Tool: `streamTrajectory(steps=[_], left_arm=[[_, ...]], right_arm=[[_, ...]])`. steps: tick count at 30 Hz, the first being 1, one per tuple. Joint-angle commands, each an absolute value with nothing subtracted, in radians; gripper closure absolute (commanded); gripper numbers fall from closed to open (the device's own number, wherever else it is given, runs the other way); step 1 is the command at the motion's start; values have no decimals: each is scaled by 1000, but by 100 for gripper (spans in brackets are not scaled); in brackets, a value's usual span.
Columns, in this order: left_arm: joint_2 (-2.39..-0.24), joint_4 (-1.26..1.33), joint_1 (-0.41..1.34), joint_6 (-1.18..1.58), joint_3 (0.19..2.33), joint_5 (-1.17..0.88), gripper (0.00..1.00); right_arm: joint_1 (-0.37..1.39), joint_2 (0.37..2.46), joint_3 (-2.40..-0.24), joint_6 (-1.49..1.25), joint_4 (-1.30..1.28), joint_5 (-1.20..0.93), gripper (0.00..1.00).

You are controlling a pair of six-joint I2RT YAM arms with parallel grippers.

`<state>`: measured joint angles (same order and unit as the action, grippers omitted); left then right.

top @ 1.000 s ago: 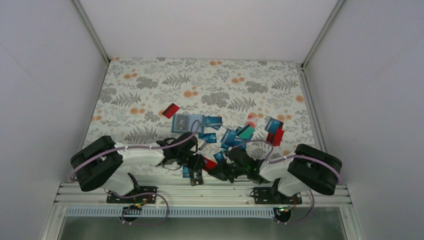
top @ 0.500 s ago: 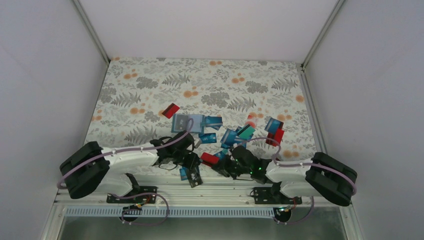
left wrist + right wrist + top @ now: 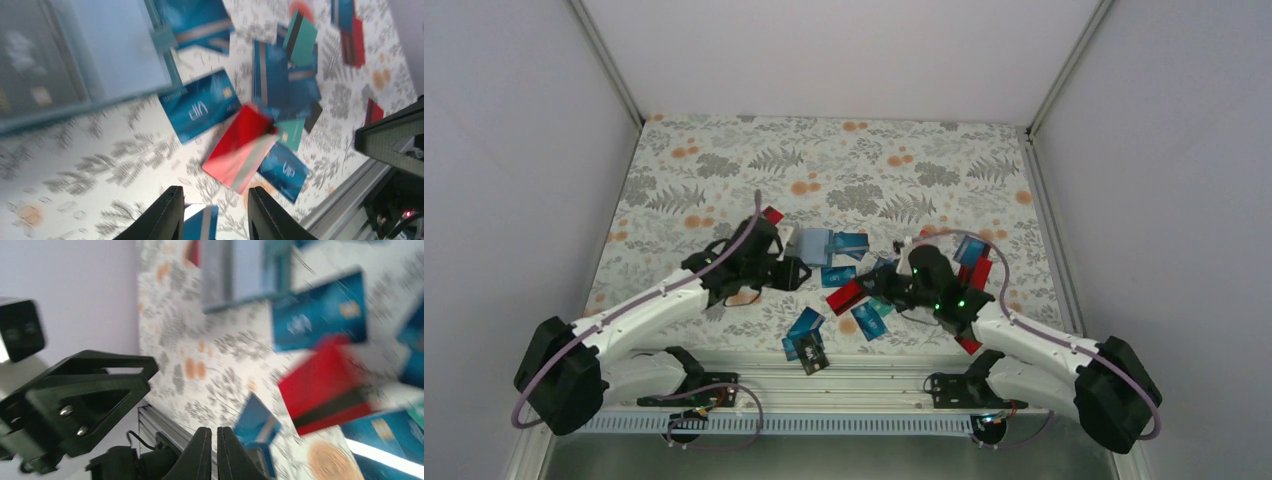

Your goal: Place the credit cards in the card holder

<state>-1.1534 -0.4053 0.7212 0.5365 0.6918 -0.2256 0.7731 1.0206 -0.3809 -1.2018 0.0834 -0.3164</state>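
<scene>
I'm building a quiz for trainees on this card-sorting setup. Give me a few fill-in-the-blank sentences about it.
The card holder lies ___, its pale inside showing.
The right gripper has its jaws ___.
The left gripper has its jaws ___.
The card between the two blue vip cards is ___.
Missing: open; shut; open; red.

Both arms have stretched out from the 6 o'clock edge since a second ago, elbows dropping low and outward. The left gripper (image 3: 796, 272) has travelled toward 12 o'clock and now sits just beside the card holder (image 3: 812, 243), hiding its left part. The right gripper (image 3: 871, 288) went toward 12 o'clock too, the red card (image 3: 845, 297) shifted that way with it, and a blue card (image 3: 805, 323) the left gripper was covering is now in the open.
</scene>
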Motion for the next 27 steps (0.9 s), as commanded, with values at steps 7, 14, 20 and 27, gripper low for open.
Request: streamTrajectory(steps=[7, 14, 20, 27], left_arm=[[-1121, -404, 421, 349, 802, -516, 56], [-1167, -462, 417, 312, 759, -519, 51], [-1194, -507, 514, 384, 719, -423, 51], [-1224, -515, 616, 490, 660, -326, 52]], right_arm=[[629, 1121, -670, -767, -93, -526, 96], [690, 1294, -706, -704, -194, -572, 90], [906, 1342, -615, -827, -128, -563, 64], [1049, 1398, -555, -942, -43, -531, 47]])
